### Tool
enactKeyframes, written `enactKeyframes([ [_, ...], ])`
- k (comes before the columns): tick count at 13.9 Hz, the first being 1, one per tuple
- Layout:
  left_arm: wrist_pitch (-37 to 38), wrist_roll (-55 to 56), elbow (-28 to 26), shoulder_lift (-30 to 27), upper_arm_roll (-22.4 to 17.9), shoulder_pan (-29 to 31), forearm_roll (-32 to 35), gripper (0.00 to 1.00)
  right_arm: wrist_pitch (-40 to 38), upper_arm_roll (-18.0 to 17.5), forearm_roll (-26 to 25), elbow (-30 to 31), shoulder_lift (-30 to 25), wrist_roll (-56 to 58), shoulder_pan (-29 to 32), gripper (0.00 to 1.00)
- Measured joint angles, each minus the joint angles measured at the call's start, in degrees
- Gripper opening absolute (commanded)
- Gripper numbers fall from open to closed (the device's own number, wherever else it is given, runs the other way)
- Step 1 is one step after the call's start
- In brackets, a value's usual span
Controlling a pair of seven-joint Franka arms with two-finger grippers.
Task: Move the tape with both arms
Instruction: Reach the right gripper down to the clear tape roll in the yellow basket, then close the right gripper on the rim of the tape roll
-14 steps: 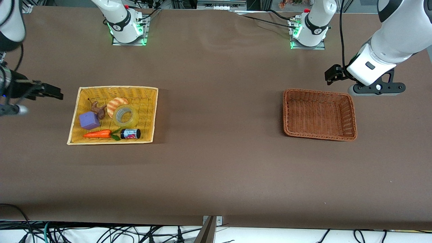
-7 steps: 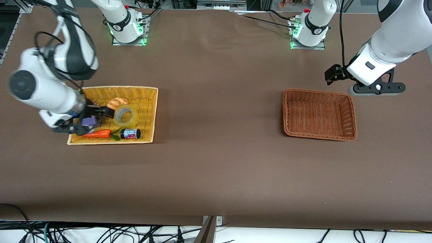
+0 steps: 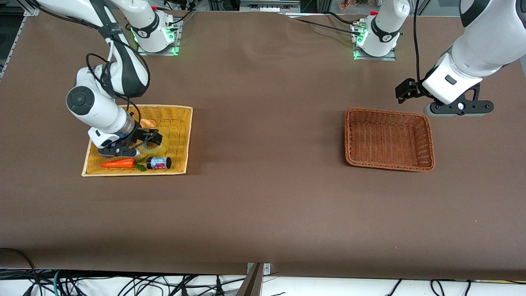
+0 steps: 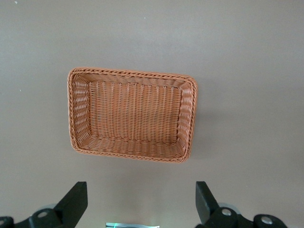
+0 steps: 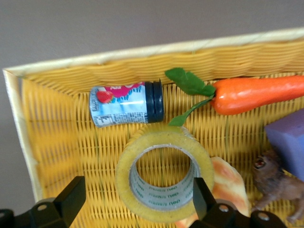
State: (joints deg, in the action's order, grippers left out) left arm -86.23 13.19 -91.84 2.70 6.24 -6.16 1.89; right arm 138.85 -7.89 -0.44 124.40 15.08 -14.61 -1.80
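We've got the right gripper coming down high over the yellow basket, fingers spread wide w/ nothing held, above the tape. Tape lies flat in the basket betw. the croissant and the jar, carrot beside the jar. Left gripper waits, open and empty, over the table by the brown basket.

We saw two glossy white arms with black joint rings. The right arm carried a round grey cap at its elbow and looping black cables. The left arm had a black cable and a dark oval mark. Both bases glowed green. Each gripper was black.
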Motion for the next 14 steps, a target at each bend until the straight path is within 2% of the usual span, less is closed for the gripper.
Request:
enactKeyframes([
  [6, 0.0, 0.0, 0.0, 0.0, 0.0, 0.0, 0.0, 1.0, 6.0, -1.9, 0.0, 1.4, 3.1, -3.7, -0.1, 1.0],
  [14, 0.0, 0.0, 0.0, 0.0, 0.0, 0.0, 0.0, 1.0, 10.4, -2.1, 0.0, 4.1, 5.8, -3.7, -1.4, 0.99],
])
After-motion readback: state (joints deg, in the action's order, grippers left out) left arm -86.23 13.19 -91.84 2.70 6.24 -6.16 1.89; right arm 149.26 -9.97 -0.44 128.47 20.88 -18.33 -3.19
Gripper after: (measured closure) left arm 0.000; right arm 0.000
